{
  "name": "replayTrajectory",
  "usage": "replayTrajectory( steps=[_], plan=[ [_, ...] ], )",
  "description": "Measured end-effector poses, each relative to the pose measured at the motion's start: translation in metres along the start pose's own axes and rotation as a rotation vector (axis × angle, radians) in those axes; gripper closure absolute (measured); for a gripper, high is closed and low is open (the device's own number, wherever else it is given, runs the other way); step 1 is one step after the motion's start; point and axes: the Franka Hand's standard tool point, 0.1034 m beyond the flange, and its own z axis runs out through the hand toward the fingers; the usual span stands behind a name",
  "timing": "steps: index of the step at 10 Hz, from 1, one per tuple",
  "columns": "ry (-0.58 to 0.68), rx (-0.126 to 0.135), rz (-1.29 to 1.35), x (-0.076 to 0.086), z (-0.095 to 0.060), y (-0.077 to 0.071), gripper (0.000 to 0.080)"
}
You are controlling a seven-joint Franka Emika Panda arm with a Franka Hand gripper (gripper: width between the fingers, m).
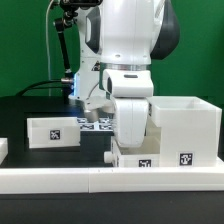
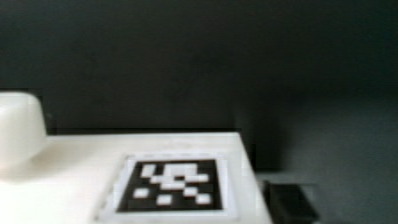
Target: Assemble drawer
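The gripper (image 1: 130,132) hangs low just beside the casing (image 1: 183,128), over a small box (image 1: 135,160) that sits close against the casing. It is likely either lining up to take that box by its wall or already holding it. The arm hides the fingers, so I cannot tell whether they are spread or pinched. The second small box (image 1: 56,133) sits well apart from the casing, probably kept clear for later.
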Motion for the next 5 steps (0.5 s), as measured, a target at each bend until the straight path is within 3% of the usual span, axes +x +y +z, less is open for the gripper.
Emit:
replayTrajectory(
  steps=[1, 2, 3, 4, 5],
  plan=[
    [0.0, -0.003, 0.026, 0.0, -0.001, 0.001, 0.0433],
    [0.0, -0.008, 0.029, 0.002, -0.005, 0.003, 0.0433],
    [0.002, -0.015, 0.026, 0.006, -0.01, 0.005, 0.0245],
    [0.001, -0.012, 0.035, 0.008, -0.015, 0.006, 0.0245],
    [-0.002, -0.016, 0.044, 0.011, -0.027, 0.009, 0.0171]
  ],
)
